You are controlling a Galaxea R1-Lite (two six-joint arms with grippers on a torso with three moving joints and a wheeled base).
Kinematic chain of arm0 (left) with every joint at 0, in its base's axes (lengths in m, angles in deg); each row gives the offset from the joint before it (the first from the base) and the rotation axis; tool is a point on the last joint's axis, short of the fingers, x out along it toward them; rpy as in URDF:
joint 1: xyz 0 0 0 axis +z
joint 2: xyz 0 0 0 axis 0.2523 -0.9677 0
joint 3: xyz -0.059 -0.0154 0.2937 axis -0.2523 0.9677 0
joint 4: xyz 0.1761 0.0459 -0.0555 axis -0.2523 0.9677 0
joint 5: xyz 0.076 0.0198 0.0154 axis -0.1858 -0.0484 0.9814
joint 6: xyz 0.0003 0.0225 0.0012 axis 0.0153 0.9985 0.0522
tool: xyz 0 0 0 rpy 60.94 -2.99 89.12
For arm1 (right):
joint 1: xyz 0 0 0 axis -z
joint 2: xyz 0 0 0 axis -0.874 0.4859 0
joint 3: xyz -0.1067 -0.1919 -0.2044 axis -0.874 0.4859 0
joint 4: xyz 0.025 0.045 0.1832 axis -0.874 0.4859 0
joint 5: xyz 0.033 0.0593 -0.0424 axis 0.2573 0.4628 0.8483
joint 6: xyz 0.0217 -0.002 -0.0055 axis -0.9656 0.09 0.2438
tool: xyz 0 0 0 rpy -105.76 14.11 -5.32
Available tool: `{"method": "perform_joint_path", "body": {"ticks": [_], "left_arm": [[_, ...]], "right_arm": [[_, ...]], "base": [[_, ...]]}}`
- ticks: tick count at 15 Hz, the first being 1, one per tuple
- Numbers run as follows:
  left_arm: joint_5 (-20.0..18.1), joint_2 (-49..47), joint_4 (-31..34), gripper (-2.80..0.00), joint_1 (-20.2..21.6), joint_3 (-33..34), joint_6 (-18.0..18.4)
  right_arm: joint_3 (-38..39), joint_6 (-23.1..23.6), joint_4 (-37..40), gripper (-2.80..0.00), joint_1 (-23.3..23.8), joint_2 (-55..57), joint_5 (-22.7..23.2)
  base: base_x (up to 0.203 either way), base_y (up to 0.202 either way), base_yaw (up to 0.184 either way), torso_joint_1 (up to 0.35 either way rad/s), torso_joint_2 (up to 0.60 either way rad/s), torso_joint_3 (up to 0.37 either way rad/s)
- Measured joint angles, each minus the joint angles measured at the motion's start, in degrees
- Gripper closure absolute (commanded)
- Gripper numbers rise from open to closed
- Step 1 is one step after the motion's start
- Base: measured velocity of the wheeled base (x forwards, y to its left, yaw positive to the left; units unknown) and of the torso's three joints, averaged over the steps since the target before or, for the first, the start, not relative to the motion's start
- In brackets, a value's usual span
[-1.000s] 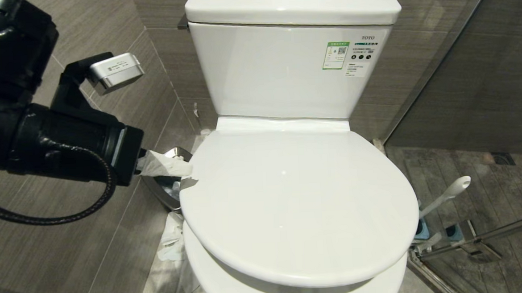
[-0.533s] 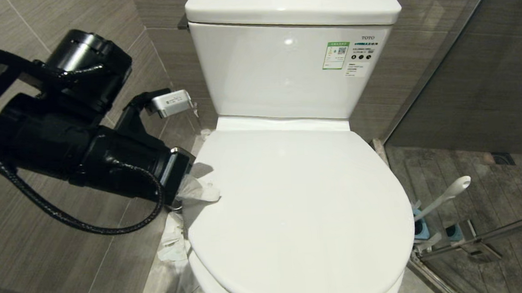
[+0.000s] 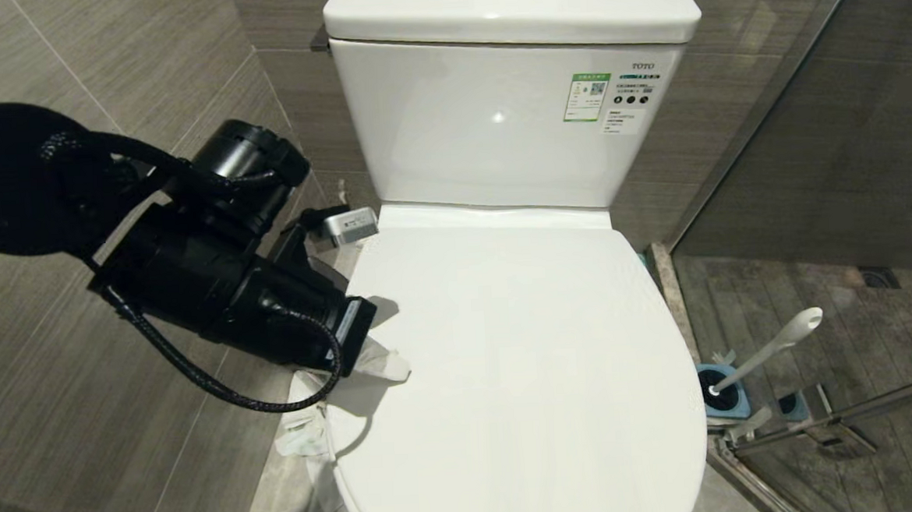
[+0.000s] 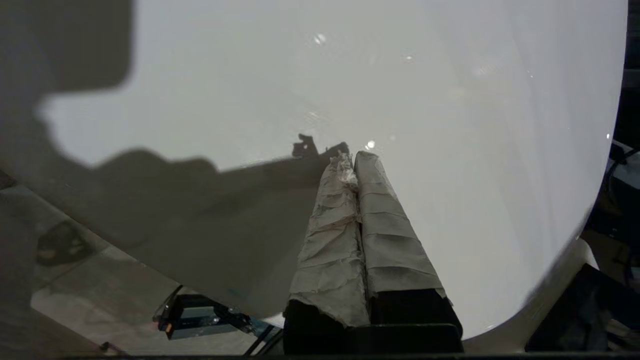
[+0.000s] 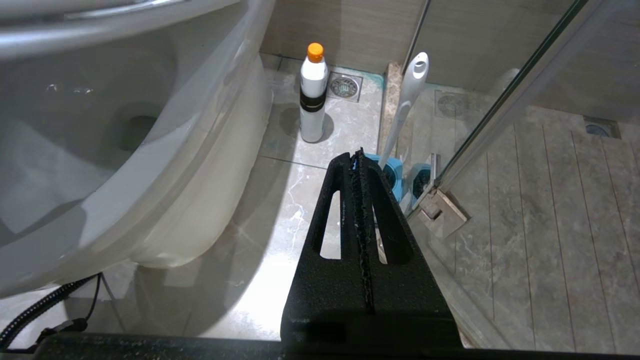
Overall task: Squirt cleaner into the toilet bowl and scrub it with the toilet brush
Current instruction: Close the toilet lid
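The toilet bowl's inside shows under the glossy white lid (image 3: 524,362), which is still partly raised over it; the bowl's outer wall (image 5: 200,190) shows in the right wrist view. My left gripper (image 3: 388,366) (image 4: 352,159) is shut, its pale-wrapped fingers pressed together with nothing between them and their tips resting on the lid's left edge. The toilet brush (image 3: 773,349) (image 5: 407,100) stands in its blue holder (image 3: 725,398) on the floor right of the toilet. My right gripper (image 5: 357,155) hangs shut and empty low beside the toilet, short of the holder. The cleaner bottle is in view.
The white cleaner bottle with an orange cap (image 5: 313,95) stands on the floor behind the brush. A glass shower door (image 5: 500,100) with a metal hinge (image 3: 824,424) borders the right. Crumpled tissue (image 3: 301,436) lies on the floor left of the toilet. The tank (image 3: 481,130) is behind.
The lid has swung further down but is still partly raised. My left arm came down and toward the toilet's front with it, fingertips staying on the lid's left edge.
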Motion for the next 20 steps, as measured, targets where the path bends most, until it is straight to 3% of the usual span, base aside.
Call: {"method": "perform_joint_path", "body": {"ticks": [5,11,16,20], "left_arm": [[0.1,-3.8,-0.7,0.0,0.1,0.2,-0.6],[0.2,-8.9,-7.4,0.0,-1.1,2.2,-0.7],[0.2,-11.7,-18.8,0.0,-2.8,8.0,-4.0],[0.8,-13.8,-29.2,0.0,-3.6,11.6,-4.5]], "right_arm": [[0.0,0.0,0.0,0.0,0.0,0.0,0.0],[0.0,0.0,0.0,0.0,0.0,0.0,0.0],[0.0,0.0,0.0,0.0,0.0,0.0,0.0],[0.0,0.0,0.0,0.0,0.0,0.0,0.0]], "base": [[0.0,0.0,0.0,0.0,0.0,0.0],[0.0,0.0,0.0,0.0,0.0,0.0],[0.0,0.0,0.0,0.0,0.0,0.0],[0.0,0.0,0.0,0.0,0.0,0.0]]}}
